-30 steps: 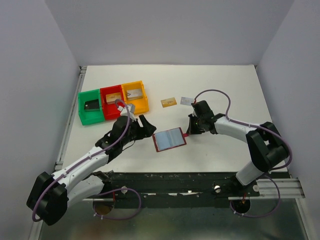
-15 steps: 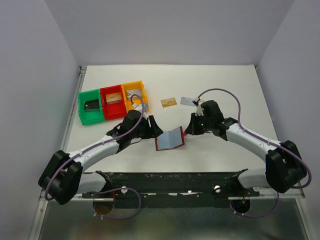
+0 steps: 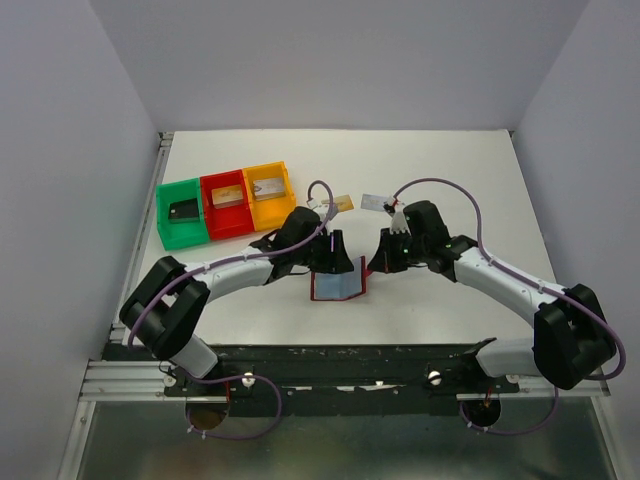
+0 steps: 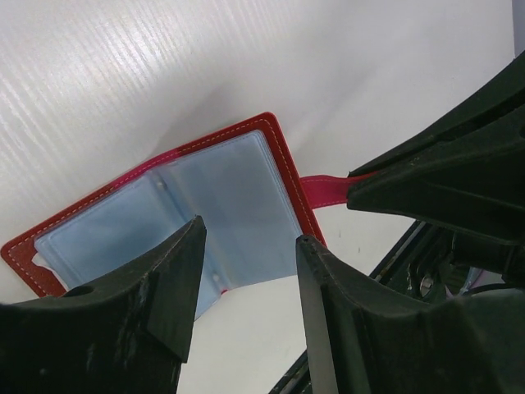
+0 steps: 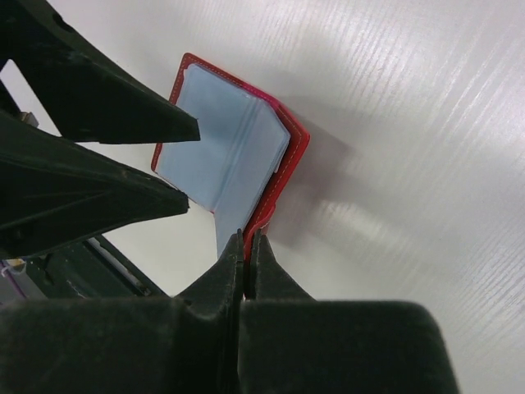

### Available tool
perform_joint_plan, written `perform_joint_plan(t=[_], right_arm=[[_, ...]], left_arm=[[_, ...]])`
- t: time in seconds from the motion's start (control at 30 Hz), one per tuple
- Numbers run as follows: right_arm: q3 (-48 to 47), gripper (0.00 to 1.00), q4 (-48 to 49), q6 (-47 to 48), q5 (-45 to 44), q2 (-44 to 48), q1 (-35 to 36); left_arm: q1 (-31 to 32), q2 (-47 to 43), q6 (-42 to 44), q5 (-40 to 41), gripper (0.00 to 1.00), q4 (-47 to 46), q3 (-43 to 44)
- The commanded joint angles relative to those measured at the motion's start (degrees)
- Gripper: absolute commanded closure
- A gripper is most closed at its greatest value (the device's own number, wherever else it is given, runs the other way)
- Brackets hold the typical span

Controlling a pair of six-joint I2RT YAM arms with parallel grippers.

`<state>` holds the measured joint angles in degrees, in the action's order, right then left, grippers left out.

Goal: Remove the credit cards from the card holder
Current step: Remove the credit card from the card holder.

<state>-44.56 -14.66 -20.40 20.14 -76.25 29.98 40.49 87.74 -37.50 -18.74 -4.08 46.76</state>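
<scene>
Holder: I see the card holder (image 3: 338, 287) half open on the surface (image 3: 450, 170), blue lining showing.
Right end effector (image 5: 246, 246): pinched shut on the card holder's red snap tab (image 4: 324, 190).
Left end effector (image 4: 248, 234): partly spread, empty, over the card holder's lining.
Cards: gold card (image 3: 339, 204) and pale card (image 3: 375, 201) lie beyond the card holder.

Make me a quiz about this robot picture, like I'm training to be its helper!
1. True or false: the small dark red bifold card holder is open on the white table.
2. What does the right gripper pinch? A) a black card B) the holder's red snap tab C) nothing
3. How many plastic bins stand in the far-left row?
Key: 1 true; 2 B; 3 three: green bin, red bin, orange bin.
</scene>
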Motion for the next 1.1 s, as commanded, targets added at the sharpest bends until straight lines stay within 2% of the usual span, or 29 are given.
perform_joint_plan(t=[0.0,1.07], right_arm=[[-1.1,1.00,-0.3,0.7,2.4,1.5,0.2],[-1.8,1.00,0.6,0.5,4.6,2.2,0.2]], left_arm=[[0.9,2.3,1.5,-1.8,0.41,0.6,2.0],[2.4,6.6,2.3,-2.4,0.43,1.6,5.0]])
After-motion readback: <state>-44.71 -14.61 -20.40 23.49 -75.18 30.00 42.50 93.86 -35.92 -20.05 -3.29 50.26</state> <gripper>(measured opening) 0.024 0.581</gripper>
